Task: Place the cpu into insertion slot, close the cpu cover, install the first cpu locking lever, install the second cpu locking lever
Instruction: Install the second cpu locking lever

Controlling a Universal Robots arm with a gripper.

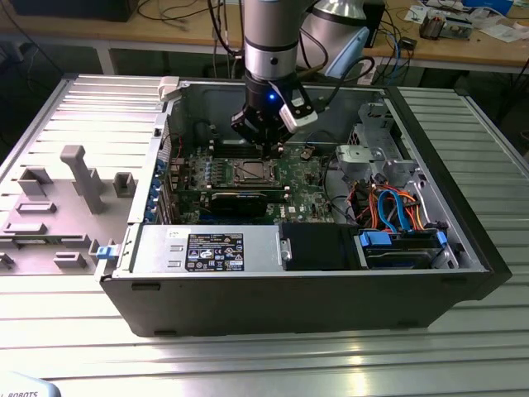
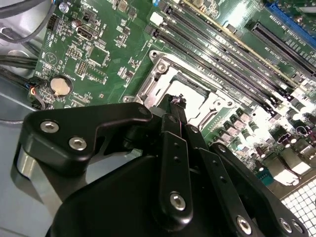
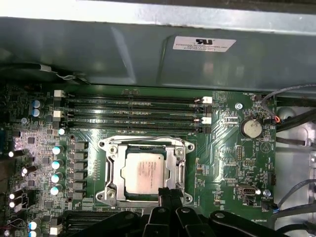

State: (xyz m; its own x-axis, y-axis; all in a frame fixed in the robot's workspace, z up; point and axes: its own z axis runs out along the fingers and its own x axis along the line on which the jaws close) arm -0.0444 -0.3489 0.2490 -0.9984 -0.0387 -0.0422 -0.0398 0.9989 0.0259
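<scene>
The claw point(image 1: 266, 139) hung inside the open computer case point(image 1: 430, 285), just above the green circuit board point(image 1: 310, 186) and at the far edge of the insertion slot point(image 1: 250, 173), as seen in the exterior view. The case rested on a ribbed metal surface point(image 1: 248, 364), with a grey fixture block point(image 1: 78, 178) well apart from the slot, toward the exterior view's left.

In the second wrist view, the claw point(image 2: 176, 102) had its black fingers point(image 2: 174, 148) pressed together, the tips ending at the rim of the insertion slot point(image 2: 195, 96). A coin cell battery point(image 2: 60, 87) sat on the board away from the slot.

In the first wrist view, the cpu point(image 3: 143, 172) lay flat inside the insertion slot point(image 3: 106, 195), and the cpu cover point(image 3: 180, 165) was down around it, framing the silvery top. The claw point(image 3: 168, 191) met the slot's near edge, beside the cpu. Long memory slots point(image 3: 133, 111) ran beyond the slot.
</scene>
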